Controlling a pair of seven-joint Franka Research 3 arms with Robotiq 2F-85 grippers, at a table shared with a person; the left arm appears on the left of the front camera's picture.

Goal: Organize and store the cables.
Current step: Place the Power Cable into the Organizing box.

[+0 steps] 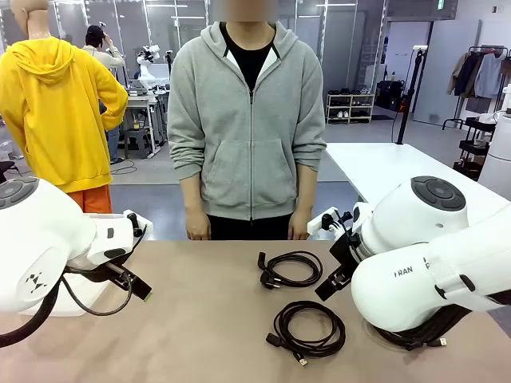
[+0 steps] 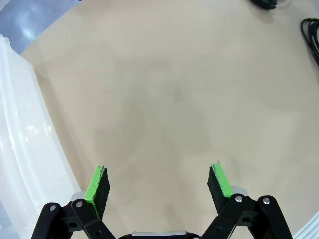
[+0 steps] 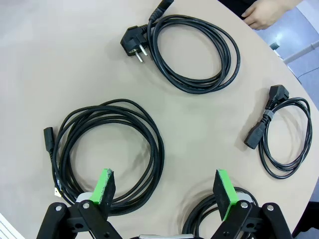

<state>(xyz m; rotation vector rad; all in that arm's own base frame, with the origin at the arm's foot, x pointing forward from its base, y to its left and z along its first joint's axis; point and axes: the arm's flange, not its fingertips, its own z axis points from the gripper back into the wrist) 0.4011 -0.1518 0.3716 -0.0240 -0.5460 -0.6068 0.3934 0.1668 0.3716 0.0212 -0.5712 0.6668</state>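
Holds right gripper [image 3: 163, 175] spread open above the worktop [image 3: 65, 55], large cable coil [image 3: 107, 149] lying flat just ahead of its one pad, fourth coil [image 3: 192, 218] tucked near the other. Shows Schuko-plug coil [image 3: 194, 52] and small coil [image 3: 284, 134] farther beyond that gripper. Places left gripper [image 2: 157, 169], jaws likewise apart, well away by a clear bin [image 2: 20, 139]; favours the right arm.

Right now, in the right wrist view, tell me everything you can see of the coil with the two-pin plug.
The coil is a thin black cord, rubbery-looking, wound in several loose loops into a flat oval. Its chunky black plug, with two metal pins, lies just outside the loops; the other end lies at the picture's top edge. It rests flat on the tan table, apart from the other coils.
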